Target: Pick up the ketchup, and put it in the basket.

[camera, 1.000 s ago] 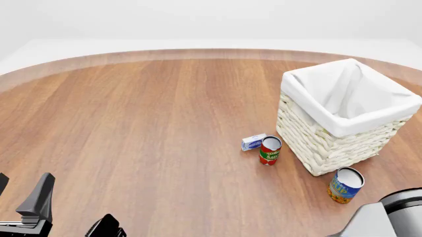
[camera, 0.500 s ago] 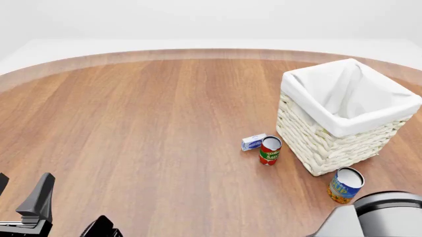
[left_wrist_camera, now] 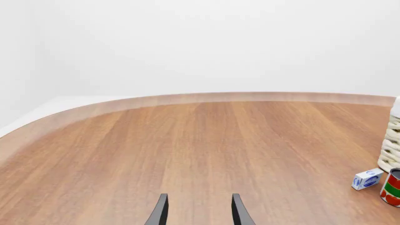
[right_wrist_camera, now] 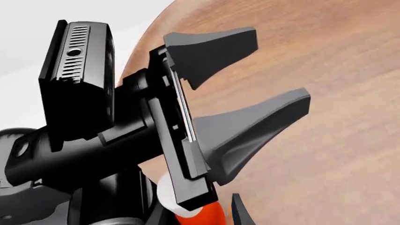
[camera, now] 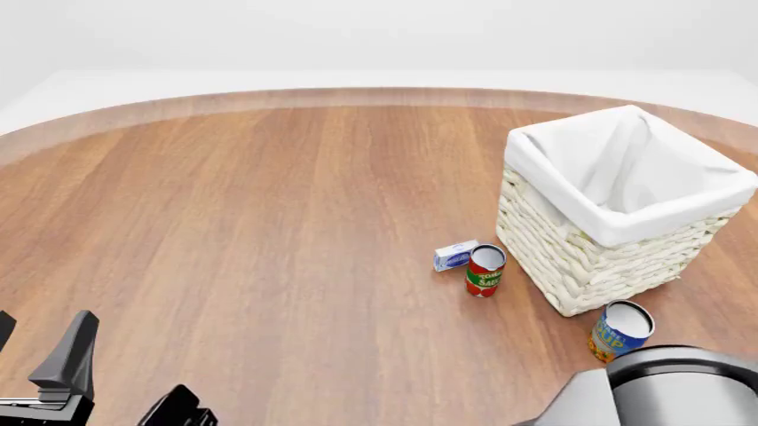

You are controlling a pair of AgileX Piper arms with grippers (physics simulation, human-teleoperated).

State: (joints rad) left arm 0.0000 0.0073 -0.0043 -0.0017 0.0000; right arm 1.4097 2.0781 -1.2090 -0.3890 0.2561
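The ketchup (right_wrist_camera: 200,216) shows only in the right wrist view, as a red-orange body with a white cap, mostly hidden behind my right gripper. It is out of the front view. The cream wicker basket (camera: 592,257) with its white lining stands at the table's right. My left gripper (camera: 124,382) is low at the near left, open and holding nothing; it also appears as the left gripper (left_wrist_camera: 198,213) and the left gripper (right_wrist_camera: 275,70). Of my right gripper only one dark fingertip (right_wrist_camera: 240,213) shows in the front view, close to the ketchup. The right arm's body (camera: 663,390) fills the near right corner.
A short red-and-green can (camera: 485,271) and a small blue-white box (camera: 455,256) sit just left of the basket. A blue-and-yellow can (camera: 619,330) stands in front of the basket, its base covered by the right arm. The table's curved edge runs along the far side.
The right arm's body has slid leftward and further into the front view, now covering the base of the blue-and-yellow can. The right gripper's dark fingertip has shifted slightly left.
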